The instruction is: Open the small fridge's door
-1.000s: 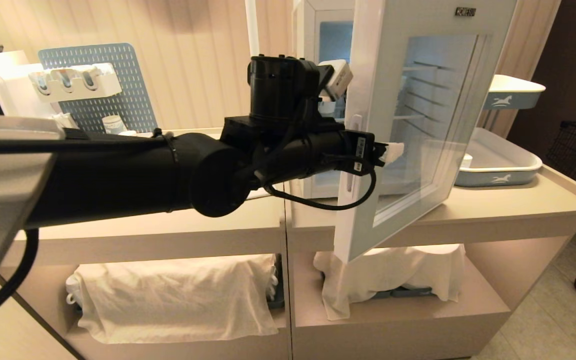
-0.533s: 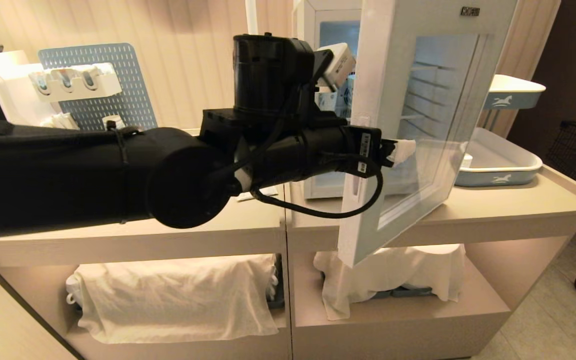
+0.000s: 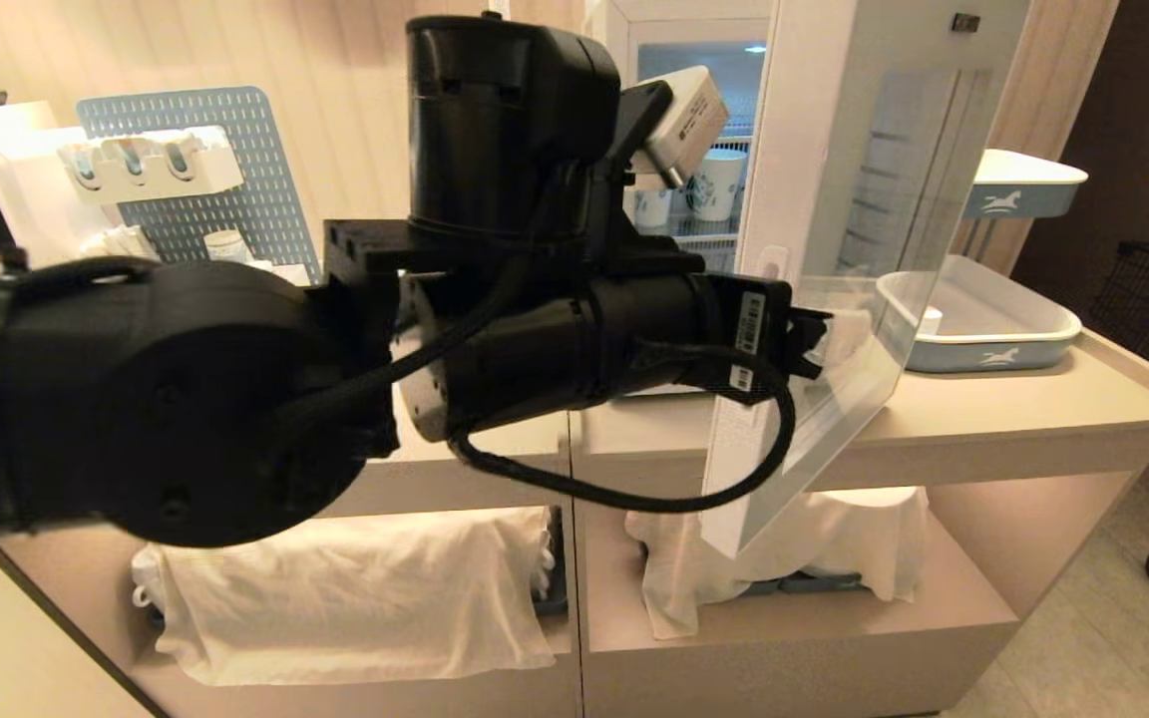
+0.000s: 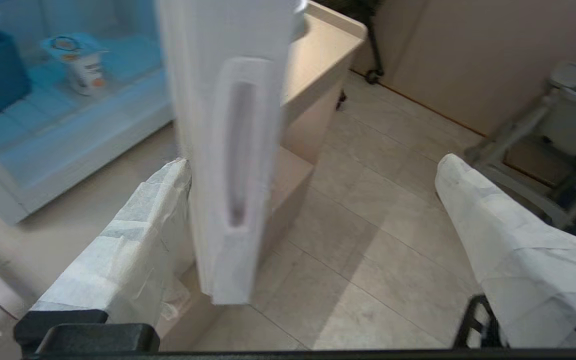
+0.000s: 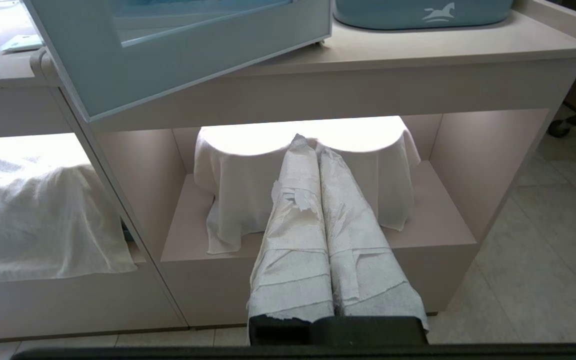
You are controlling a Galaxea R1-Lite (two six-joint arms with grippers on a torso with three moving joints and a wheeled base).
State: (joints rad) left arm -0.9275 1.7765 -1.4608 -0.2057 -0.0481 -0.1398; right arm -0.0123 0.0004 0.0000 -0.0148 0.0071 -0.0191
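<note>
On the beige table (image 3: 1033, 399) stands the small fridge (image 3: 674, 120), its door (image 3: 864, 199) swung out; the left gripper (image 4: 313, 165) spreads its fingers (image 4: 133, 220) wide around the door's edge. The right gripper (image 5: 315, 150), fingers pressed together, hangs low before the shelves.

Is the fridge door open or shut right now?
Open: the door stands swung well out from the small fridge, cups visible inside. The open left gripper straddles its handle edge.

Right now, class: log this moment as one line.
left gripper: open, one finger behind door edge | door: swung open | right gripper: shut, parked low
</note>
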